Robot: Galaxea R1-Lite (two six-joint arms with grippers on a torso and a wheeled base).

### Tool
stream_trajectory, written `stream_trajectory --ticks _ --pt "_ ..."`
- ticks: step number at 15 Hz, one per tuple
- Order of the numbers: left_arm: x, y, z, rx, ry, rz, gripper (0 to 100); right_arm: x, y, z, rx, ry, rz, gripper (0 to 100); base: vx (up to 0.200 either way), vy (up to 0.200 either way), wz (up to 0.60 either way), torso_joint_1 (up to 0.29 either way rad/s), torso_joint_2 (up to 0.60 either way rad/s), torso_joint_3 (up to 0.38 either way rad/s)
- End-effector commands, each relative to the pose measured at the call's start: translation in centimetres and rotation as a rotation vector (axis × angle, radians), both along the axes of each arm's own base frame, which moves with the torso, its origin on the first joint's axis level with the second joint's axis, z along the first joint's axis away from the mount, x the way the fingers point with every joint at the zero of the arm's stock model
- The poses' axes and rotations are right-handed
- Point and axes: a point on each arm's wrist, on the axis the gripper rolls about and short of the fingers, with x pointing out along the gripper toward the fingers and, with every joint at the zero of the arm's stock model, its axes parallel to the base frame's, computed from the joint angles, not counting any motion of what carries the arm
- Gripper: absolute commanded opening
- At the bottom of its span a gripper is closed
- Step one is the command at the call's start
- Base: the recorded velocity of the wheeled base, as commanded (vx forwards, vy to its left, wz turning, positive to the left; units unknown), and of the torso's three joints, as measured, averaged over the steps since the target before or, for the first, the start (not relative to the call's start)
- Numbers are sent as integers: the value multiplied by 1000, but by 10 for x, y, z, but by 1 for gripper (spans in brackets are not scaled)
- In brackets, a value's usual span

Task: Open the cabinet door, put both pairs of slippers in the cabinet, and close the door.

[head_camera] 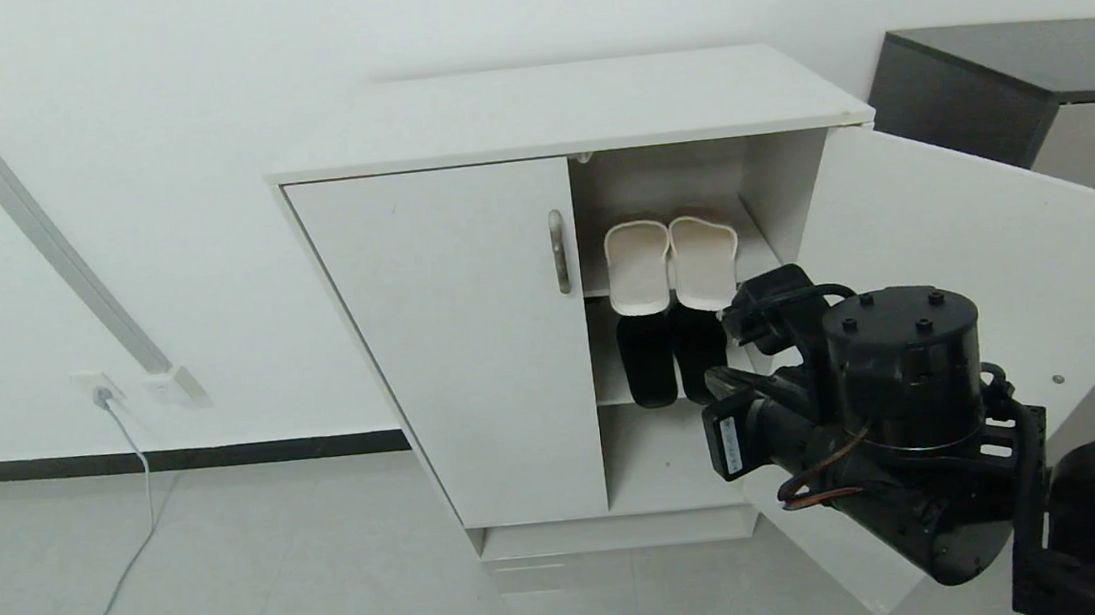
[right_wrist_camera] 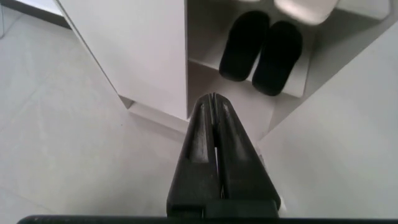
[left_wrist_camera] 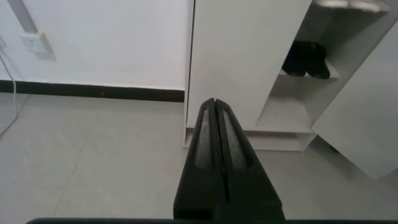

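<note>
The left hand [left_wrist_camera: 214,102] hangs above the floor facing the cabinet [head_camera: 559,110], its fingers pressed together and holding nothing. The left door [head_camera: 450,337] is closed. In the open right compartment, the white slippers [head_camera: 639,264] sit on the upper shelf and the black slippers [head_camera: 648,363] directly below. The right hand [right_wrist_camera: 214,96], fingers together and empty, is before this compartment, beside the open right door [head_camera: 945,259].
</note>
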Motion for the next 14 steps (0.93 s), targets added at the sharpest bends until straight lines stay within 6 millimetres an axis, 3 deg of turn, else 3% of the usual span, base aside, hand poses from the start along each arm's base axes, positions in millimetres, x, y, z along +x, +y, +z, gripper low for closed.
stream_trajectory --ticks 1,14 --pt "0 0 0 1 2 1 0 1 1 -2 -4 4 0 0 0 0 0 149 -471 -320" --pt "0 0 0 1 2 1 0 0 0 0 1 0 1 0 0 0 0 201 -514 -318"
